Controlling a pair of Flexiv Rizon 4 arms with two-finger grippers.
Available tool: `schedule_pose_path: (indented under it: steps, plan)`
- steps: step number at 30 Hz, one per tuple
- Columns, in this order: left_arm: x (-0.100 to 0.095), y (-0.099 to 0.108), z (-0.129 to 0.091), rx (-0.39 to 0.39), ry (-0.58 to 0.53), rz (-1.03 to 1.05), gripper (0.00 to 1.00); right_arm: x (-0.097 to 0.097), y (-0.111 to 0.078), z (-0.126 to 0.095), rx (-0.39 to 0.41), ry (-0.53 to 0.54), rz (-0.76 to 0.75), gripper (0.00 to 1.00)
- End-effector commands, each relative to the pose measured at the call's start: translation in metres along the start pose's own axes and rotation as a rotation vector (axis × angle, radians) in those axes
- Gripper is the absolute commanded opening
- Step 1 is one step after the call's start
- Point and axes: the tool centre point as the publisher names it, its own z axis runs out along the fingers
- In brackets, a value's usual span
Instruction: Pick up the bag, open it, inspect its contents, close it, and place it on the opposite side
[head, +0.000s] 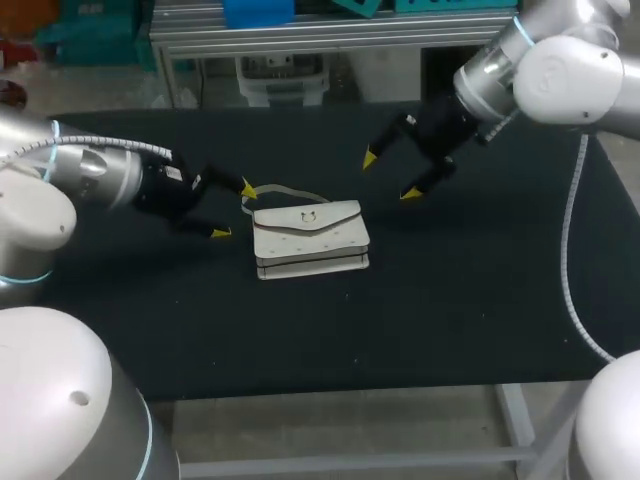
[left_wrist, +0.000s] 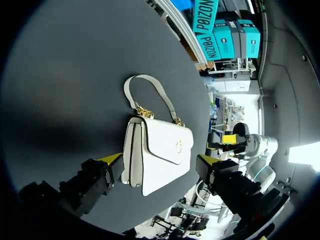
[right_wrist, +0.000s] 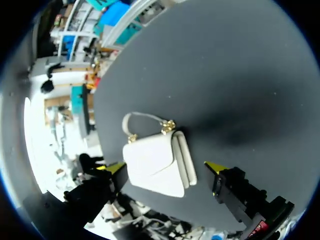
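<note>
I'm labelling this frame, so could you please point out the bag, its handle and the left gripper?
bag (head: 310, 238), head view, middle of its front flap.
handle (left_wrist: 141, 76), left wrist view, top of the loop.
left gripper (head: 233, 210), head view, midway between its open jaws.

Found glossy silver-white casings on left arm (head: 90, 175) and right arm (head: 560, 75), ringed with thin cyan bands. Noted black left pincer (head: 234, 210) and right pincer (head: 390, 176), tipped bright yellow. Logged grey ribbed cable (head: 572, 250) along frame's right.

Your head camera looks down from behind; both wrist cameras, nearer, face the white handbag (head: 310, 238) on the desk (head: 450, 300) from opposite sides.
</note>
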Motion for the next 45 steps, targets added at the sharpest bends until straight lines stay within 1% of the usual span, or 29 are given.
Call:
schedule_pose_path:
  steps: [1, 8, 9, 11, 12, 17, 19, 20, 30, 31, 32, 33, 35, 36, 39, 45]
  plan:
    - [-0.006, -0.005, 0.006, -0.041, 0.134, 0.027, 1.00, -0.008, -0.003, 0.009, -0.013, 0.181, -0.039, 1.00]
    - [-0.011, -0.013, 0.017, -0.131, 0.154, 0.038, 1.00, -0.010, 0.001, 0.021, 0.041, 0.225, -0.054, 1.00]
    - [-0.012, -0.014, 0.019, -0.152, 0.160, 0.037, 1.00, -0.010, 0.002, 0.022, 0.060, 0.235, -0.053, 1.00]
    - [-0.013, -0.015, 0.021, -0.159, 0.163, 0.035, 1.00, -0.009, 0.003, 0.024, 0.067, 0.243, -0.054, 1.00]
    - [-0.013, -0.015, 0.022, -0.175, 0.171, 0.038, 1.00, -0.009, 0.003, 0.026, 0.076, 0.252, -0.058, 1.00]
    - [-0.013, -0.017, 0.021, -0.212, 0.204, 0.049, 1.00, -0.004, 0.003, 0.031, 0.084, 0.263, -0.091, 1.00]
    - [-0.012, -0.019, 0.019, -0.233, 0.178, 0.062, 1.00, -0.003, 0.002, 0.032, 0.079, 0.234, -0.091, 1.00]
    - [-0.012, -0.019, 0.019, -0.233, 0.178, 0.062, 1.00, -0.003, 0.002, 0.031, 0.082, 0.215, -0.106, 1.00]
    - [-0.012, -0.019, 0.019, -0.233, 0.178, 0.062, 1.00, -0.003, 0.002, 0.031, 0.082, 0.215, -0.106, 1.00]
    - [-0.012, -0.019, 0.019, -0.233, 0.178, 0.062, 1.00, -0.004, 0.001, 0.028, 0.067, 0.190, -0.103, 1.00]
    - [-0.013, -0.017, 0.017, -0.242, 0.194, 0.077, 1.00, -0.005, 0.000, 0.026, 0.061, 0.179, -0.099, 1.00]
    - [-0.013, -0.015, 0.017, -0.256, 0.198, 0.082, 1.00, -0.005, -0.001, 0.026, 0.071, 0.199, -0.116, 1.00]
    - [-0.014, -0.013, 0.017, -0.275, 0.220, 0.094, 1.00, -0.004, -0.002, 0.031, 0.074, 0.200, -0.119, 1.00]
    - [-0.014, -0.012, 0.018, -0.286, 0.224, 0.091, 1.00, -0.003, -0.002, 0.035, 0.091, 0.221, -0.124, 1.00]
    - [-0.013, -0.011, 0.021, -0.305, 0.224, 0.078, 1.00, -0.001, -0.002, 0.046, 0.110, 0.235, -0.127, 1.00]
    - [-0.010, -0.003, 0.031, -0.310, 0.203, 0.060, 1.00, 0.003, -0.005, 0.062, 0.132, 0.247, -0.130, 1.00]
